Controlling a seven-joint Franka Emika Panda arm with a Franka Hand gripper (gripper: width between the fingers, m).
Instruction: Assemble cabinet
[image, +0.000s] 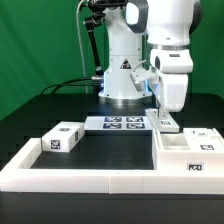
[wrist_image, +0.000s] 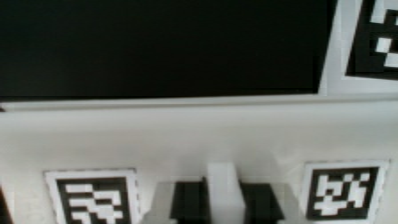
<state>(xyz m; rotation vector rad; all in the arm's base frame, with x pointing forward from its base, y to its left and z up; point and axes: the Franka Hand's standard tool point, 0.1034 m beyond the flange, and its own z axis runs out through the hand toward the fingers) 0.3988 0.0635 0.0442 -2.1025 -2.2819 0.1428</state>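
Observation:
The cabinet's large white box shell lies at the exterior view's right, its hollow facing up. My gripper reaches straight down at the shell's far left corner. In the wrist view my gripper is shut on a thin white cabinet panel. The panel's raised handle stands between the two dark fingers. Square tags sit on the panel on either side of the fingers. A smaller white tagged block rests at the exterior view's left.
The marker board lies flat in front of the robot's base. A low white L-shaped border wall runs along the near side of the black table. The white tagged piece behind the shell is the one I hold.

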